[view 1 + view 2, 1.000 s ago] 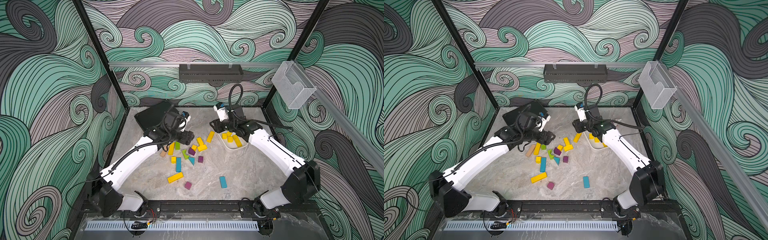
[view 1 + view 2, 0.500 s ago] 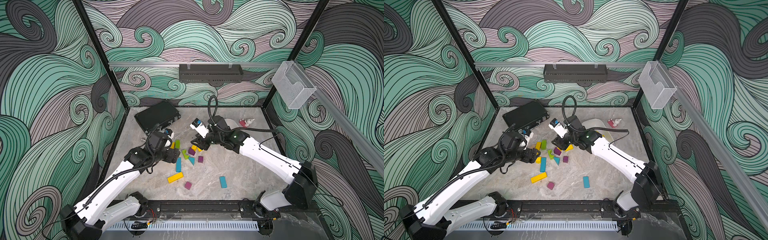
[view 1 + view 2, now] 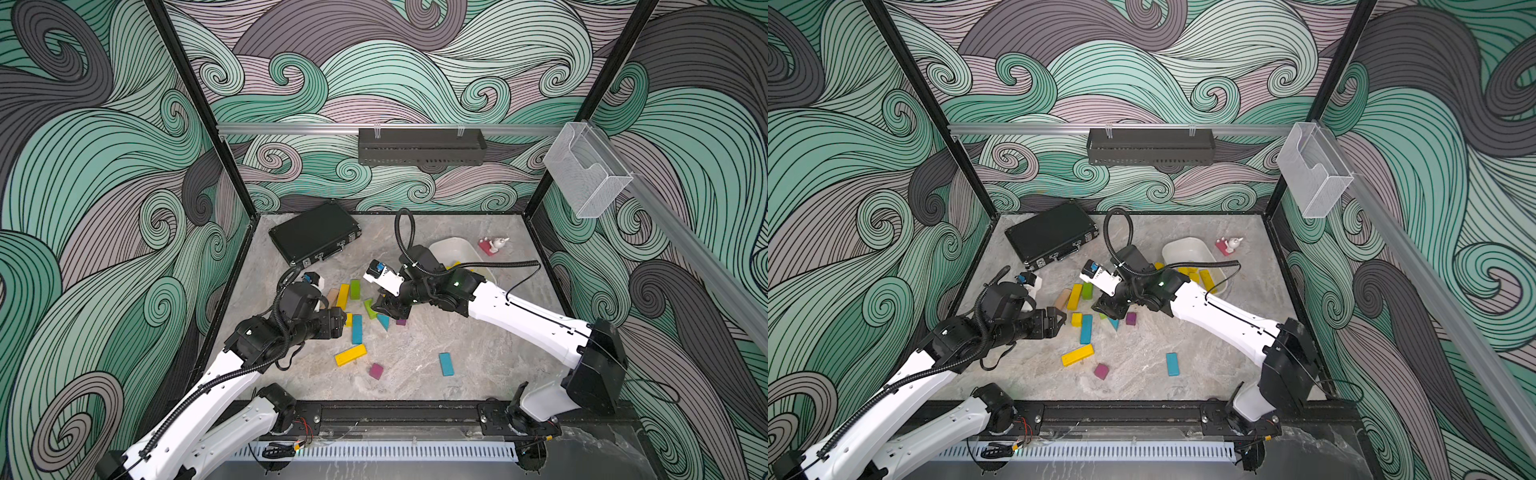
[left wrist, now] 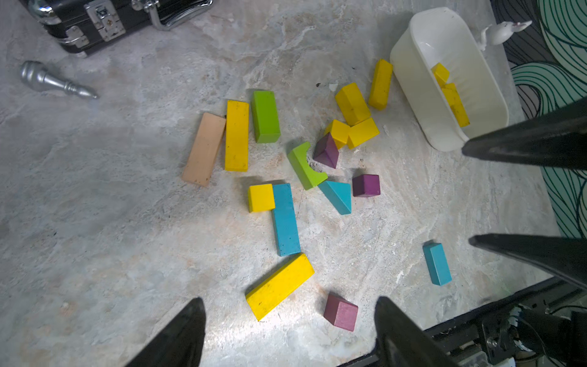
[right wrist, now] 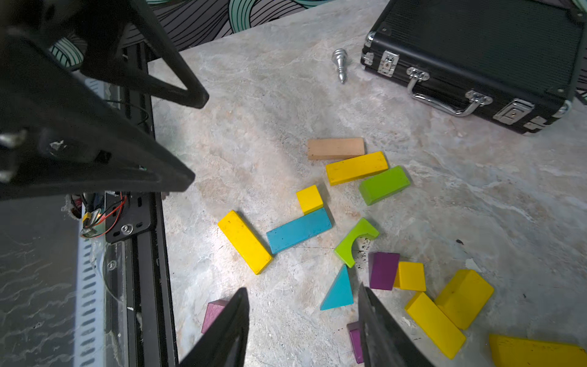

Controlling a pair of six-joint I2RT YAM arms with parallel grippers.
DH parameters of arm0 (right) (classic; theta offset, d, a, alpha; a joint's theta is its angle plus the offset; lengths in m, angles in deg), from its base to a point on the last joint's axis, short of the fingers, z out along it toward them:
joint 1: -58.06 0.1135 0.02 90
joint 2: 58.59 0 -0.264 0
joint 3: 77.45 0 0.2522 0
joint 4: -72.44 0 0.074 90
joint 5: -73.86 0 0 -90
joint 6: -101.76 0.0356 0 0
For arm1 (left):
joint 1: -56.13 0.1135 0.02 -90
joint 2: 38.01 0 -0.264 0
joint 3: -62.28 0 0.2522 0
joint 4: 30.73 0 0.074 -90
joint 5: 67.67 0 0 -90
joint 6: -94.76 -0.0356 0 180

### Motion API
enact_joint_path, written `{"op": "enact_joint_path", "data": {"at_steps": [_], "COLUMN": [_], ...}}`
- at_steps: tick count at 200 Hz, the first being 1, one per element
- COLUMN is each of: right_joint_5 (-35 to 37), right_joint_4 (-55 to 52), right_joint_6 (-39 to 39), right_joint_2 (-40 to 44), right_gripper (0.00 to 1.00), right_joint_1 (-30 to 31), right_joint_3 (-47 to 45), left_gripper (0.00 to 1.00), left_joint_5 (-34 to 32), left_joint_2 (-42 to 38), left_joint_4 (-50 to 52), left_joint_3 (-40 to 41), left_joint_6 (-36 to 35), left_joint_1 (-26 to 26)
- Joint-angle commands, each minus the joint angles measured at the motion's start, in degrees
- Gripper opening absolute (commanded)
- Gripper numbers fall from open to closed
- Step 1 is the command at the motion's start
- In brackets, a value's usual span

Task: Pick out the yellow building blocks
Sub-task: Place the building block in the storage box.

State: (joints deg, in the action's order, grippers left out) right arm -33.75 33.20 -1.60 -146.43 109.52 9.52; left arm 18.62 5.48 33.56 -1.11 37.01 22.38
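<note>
I can read no brand, label or writing on anything here. The white tub (image 4: 422, 95) at the far right of the marble surface (image 3: 415, 357) holds several yellow building blocks (image 4: 451, 95); I cannot count them exactly. The closed black case (image 3: 316, 235) sits at the far left, with a silver chess piece (image 4: 47, 79) lying near it.

More yellow blocks lie loose on the surface: a long bar (image 4: 236, 135) between a tan bar (image 4: 205, 149) and a green bar (image 4: 265, 116), a small cube (image 4: 261, 197) touching a long blue bar (image 4: 286, 219), another long bar (image 4: 279, 286) nearest me, and a cluster (image 4: 352, 117) just beside the tub.

My left tool (image 3: 1057, 322) hovers by the small cube, fingers apart, holding nothing. My right tool (image 5: 303, 333) hangs over the purple and teal pieces, fingers apart and empty too.
</note>
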Motion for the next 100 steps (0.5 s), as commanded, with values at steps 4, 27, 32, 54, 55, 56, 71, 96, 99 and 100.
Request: {"op": "enact_joint_path", "data": {"at_steps": [4,27,32,54,55,56,71,96,99,100], "right_joint_5": [-0.29,0.83,1.11,2.29,2.30,2.35,2.40,3.54,3.74,3.86], "right_joint_4": [2.27,2.88,2.95,4.54,4.59,4.62,7.18,7.31,7.28,7.28], "right_joint_6": [-1.68,-2.52,-2.82,-3.38,-3.40,-3.41,-3.55,-4.01,-4.18,-4.24], "right_joint_2": [-1.41,-3.09,-3.60,-5.47,-5.57,-5.59,-6.80,-9.89,-10.33,-10.47], "right_gripper": [0.53,0.53,0.52,0.49,0.49,0.49,0.47,0.46,0.46,0.46], "right_joint_1": [1.08,1.79,2.01,2.76,2.81,2.83,3.11,5.74,6.25,6.40], "right_joint_3": [-2.19,-2.99,-3.03,-4.40,-4.48,-4.57,-5.66,-4.87,-4.76,-4.71], "left_gripper": [0.82,0.82,0.82,0.81,0.81,0.81,0.81,0.80,0.80,0.80], "left_joint_5": [-2.27,-3.67,-4.09,-6.19,-6.30,-6.39,-7.76,-8.95,-8.87,-8.87], "left_joint_2": [-2.89,-5.25,-5.76,-7.67,-7.74,-7.77,-8.75,-8.86,-8.78,-8.82], "left_joint_4": [2.75,3.31,3.62,4.11,4.09,4.03,3.55,2.75,2.60,2.54], "left_joint_3": [1.64,3.95,4.42,6.54,6.68,6.80,8.02,9.46,9.65,9.73], "left_joint_6": [5.14,7.86,8.50,11.22,11.32,11.42,12.63,13.09,13.10,13.10], "left_joint_1": [0.35,0.34,0.36,0.36,0.36,0.36,0.36,0.37,0.34,0.35]}}
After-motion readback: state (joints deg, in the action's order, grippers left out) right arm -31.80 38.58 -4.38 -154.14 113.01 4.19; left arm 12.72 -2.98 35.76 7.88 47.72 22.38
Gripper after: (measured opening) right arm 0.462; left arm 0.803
